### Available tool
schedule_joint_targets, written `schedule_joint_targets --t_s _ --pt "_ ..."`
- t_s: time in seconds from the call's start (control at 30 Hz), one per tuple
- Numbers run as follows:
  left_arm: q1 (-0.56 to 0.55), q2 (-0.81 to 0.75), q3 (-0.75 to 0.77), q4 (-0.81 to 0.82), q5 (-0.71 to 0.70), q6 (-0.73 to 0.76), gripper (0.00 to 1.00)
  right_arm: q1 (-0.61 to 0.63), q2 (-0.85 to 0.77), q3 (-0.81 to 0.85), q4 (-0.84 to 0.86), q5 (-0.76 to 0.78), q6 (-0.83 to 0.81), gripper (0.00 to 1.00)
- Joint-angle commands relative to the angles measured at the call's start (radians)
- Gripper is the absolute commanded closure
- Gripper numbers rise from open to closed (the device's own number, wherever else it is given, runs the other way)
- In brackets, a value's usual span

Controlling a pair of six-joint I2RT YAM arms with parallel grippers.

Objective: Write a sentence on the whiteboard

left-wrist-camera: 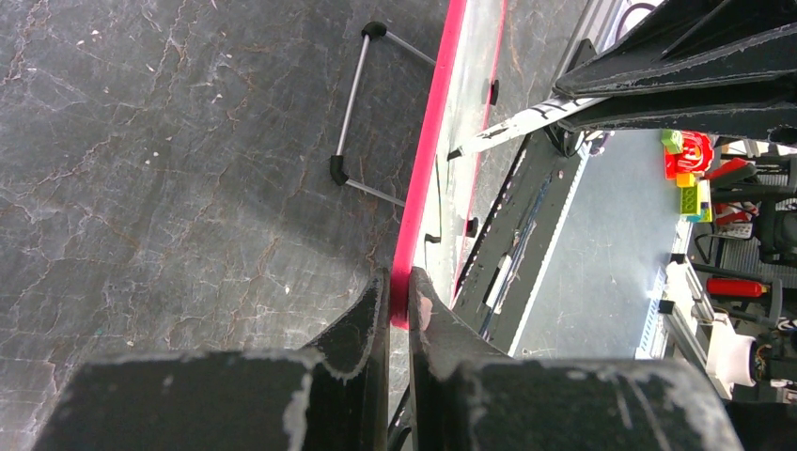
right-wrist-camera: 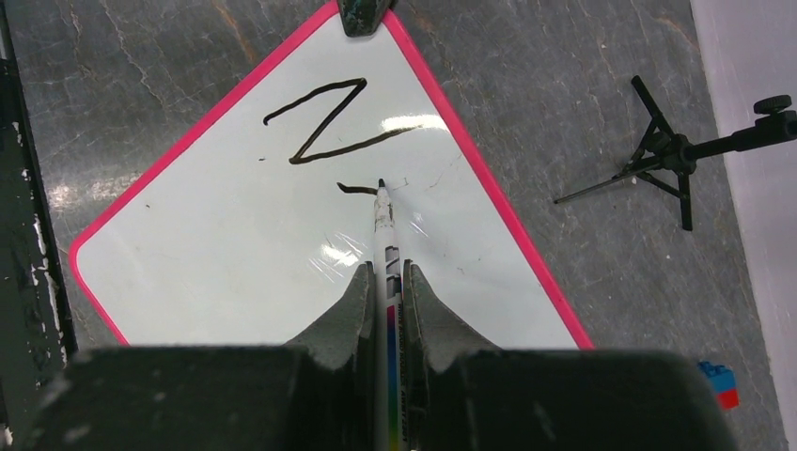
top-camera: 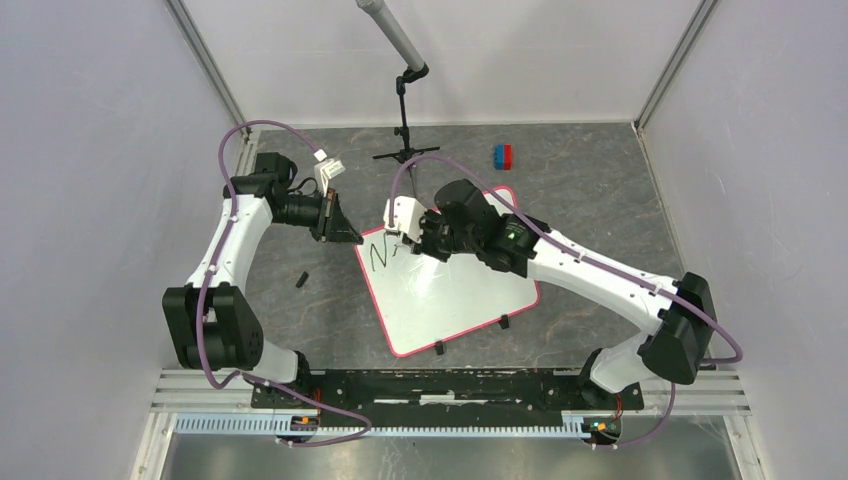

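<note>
Our left claw (left-wrist-camera: 398, 282) pinches the pink corner rim of the board (top-camera: 450, 295), which lies mid-bench (top-camera: 600, 190). The sentence (right-wrist-camera: 324, 122) shows an N and a short stroke. Our right claw (right-wrist-camera: 386, 277) grips a marker (right-wrist-camera: 383, 221), its tip touching the board.

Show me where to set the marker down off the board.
Barest is the table right of the whiteboard, between the blue-red blocks and the right wall. Less room left of the board, by the small black piece. Crowded at the board's far corner: left gripper, right gripper with marker, tripod.
</note>
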Motion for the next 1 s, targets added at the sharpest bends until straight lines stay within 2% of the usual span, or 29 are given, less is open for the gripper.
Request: schedule_joint_targets --t_s 0.0,0.73,0.97 --pt "-0.018 0.008 0.003 -0.007 0.019 0.025 0.98 0.004 0.026 0.045 0.006 -0.011 0.005 1.00" --pt "-0.018 0.009 0.001 -0.007 0.018 0.024 0.98 0.026 -0.031 -0.073 0.002 -0.021 0.018 1.00" --pt "-0.018 0.008 0.000 -0.007 0.014 0.022 0.98 0.021 -0.043 -0.066 0.001 0.015 0.010 1.00"
